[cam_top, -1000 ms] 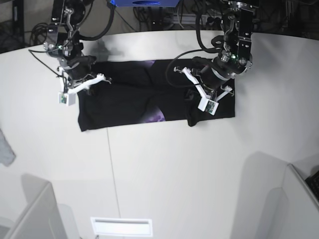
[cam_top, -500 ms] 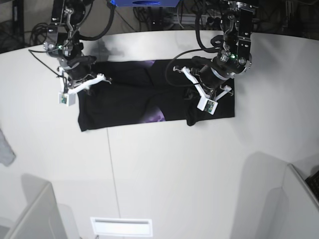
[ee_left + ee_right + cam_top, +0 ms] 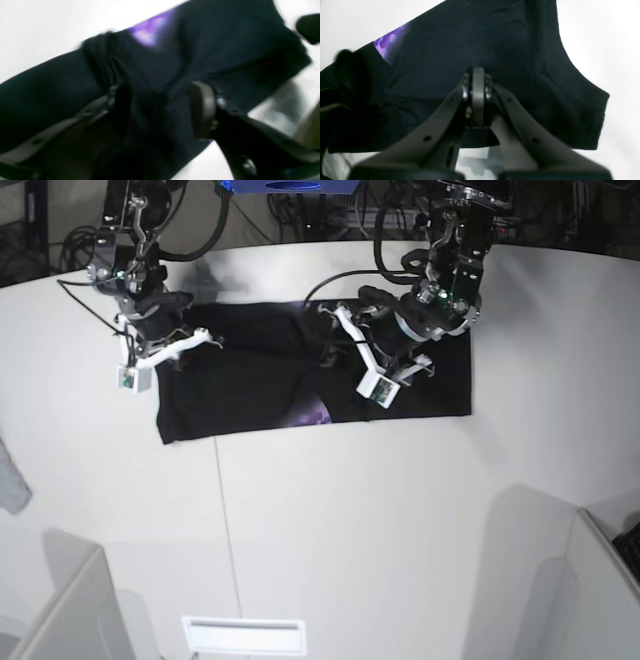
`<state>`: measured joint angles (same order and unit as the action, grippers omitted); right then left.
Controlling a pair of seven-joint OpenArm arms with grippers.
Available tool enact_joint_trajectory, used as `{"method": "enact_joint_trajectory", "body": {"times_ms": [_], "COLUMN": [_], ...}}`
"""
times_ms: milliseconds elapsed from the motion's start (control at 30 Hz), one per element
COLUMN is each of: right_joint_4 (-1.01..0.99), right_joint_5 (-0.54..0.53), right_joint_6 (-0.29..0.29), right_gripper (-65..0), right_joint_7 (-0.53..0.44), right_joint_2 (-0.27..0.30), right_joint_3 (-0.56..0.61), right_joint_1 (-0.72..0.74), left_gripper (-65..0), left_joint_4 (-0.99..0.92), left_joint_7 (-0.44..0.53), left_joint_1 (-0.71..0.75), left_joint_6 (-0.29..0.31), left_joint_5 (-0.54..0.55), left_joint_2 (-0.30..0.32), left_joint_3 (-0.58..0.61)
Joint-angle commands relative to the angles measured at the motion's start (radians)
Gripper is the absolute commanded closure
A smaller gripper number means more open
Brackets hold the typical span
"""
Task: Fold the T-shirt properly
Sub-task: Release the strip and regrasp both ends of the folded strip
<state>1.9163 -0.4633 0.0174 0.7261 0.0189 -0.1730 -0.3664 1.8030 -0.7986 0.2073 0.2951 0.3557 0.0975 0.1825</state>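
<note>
In the left wrist view, the black cloth T-shirt (image 3: 225, 45) fills most of the blurred picture, with a purple patch of print near the top edge and a bunched ridge of fabric running down to the left of the middle. The left gripper (image 3: 160, 110) has its jaws standing apart, and dark cloth shows in the gap between them; whether any fabric is pinched cannot be told.

In the right wrist view, the right gripper (image 3: 478, 90) has its jaws pressed fully together over the T-shirt, and whether cloth sits between the tips cannot be told. A sleeve edge ends at the right against the white desk (image 3: 615, 37).

In the base view, the T-shirt lies as a long dark band across the far part of the desk, one arm over each end.
</note>
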Motion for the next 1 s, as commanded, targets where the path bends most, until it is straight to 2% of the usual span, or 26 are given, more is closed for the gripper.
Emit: {"method": "enact_joint_trajectory", "body": {"times_ms": [0,133,267,400,467,567,600,633,700,767,833,967], "right_joint_4": [0.015,0.016,0.024,0.027,0.028,0.024,0.022,0.022,0.021,0.007,-0.031,-0.2], "right_joint_5": [-0.007,-0.007,-0.009,-0.012,-0.039,-0.114,-0.134,-0.156,-0.179,-0.18,-0.18,-0.237], "right_joint_6": [-0.006,-0.006,-0.006,-0.006,-0.006,-0.006,-0.006,-0.006,-0.006,-0.006,-0.006,-0.006], "right_gripper": [0.0,0.0,0.0,0.0,0.0,0.0,-4.7,-13.7,-27.3,-38.1,-42.2,-42.6], "right_joint_7": [-0.021,-0.021,-0.021,-0.016,-0.01,0.028,0.051,0.086,0.152,0.211,0.25,0.266], "right_joint_2": [0.005,0.005,0.003,0.003,0.003,0.013,0.013,0.013,0.013,0.013,0.026,0.079], "right_joint_3": [-0.004,-0.004,-0.04,-0.09,-0.107,-0.15,-0.167,-0.188,-0.225,-0.25,-0.262,-0.26], "right_joint_1": [0.005,0.005,0.016,0.036,0.043,0.063,0.077,0.096,0.132,0.169,0.212,0.277], "left_gripper": [-39.5,-39.8,-39.7,-37.4,-27.2,0.0,0.0,0.0,0.0,0.0,0.0,0.0], "left_joint_4": [0.004,-0.007,0.094,0.168,0.159,0.142,0.14,0.139,0.137,0.137,0.122,0.033], "left_joint_7": [0.017,0.017,0.017,0.017,0.017,0.02,0.02,0.02,0.02,0.02,0.02,0.025], "left_joint_1": [-0.018,-0.022,0.005,0.077,0.099,0.134,0.14,0.145,0.159,0.162,0.163,0.163], "left_joint_6": [0.005,0.005,0.005,0.008,0.009,0.009,0.009,0.009,0.009,0.011,0.011,0.02], "left_joint_5": [0.007,0.007,0.007,0.007,0.007,0.007,0.007,0.007,0.007,0.007,0.007,0.007], "left_joint_2": [0.003,0.003,0.011,0.034,0.052,0.069,0.074,0.075,0.074,0.074,0.074,0.074], "left_joint_3": [0.012,0.041,0.024,-0.146,-0.24,-0.389,-0.441,-0.499,-0.599,-0.676,-0.739,-0.825]}}
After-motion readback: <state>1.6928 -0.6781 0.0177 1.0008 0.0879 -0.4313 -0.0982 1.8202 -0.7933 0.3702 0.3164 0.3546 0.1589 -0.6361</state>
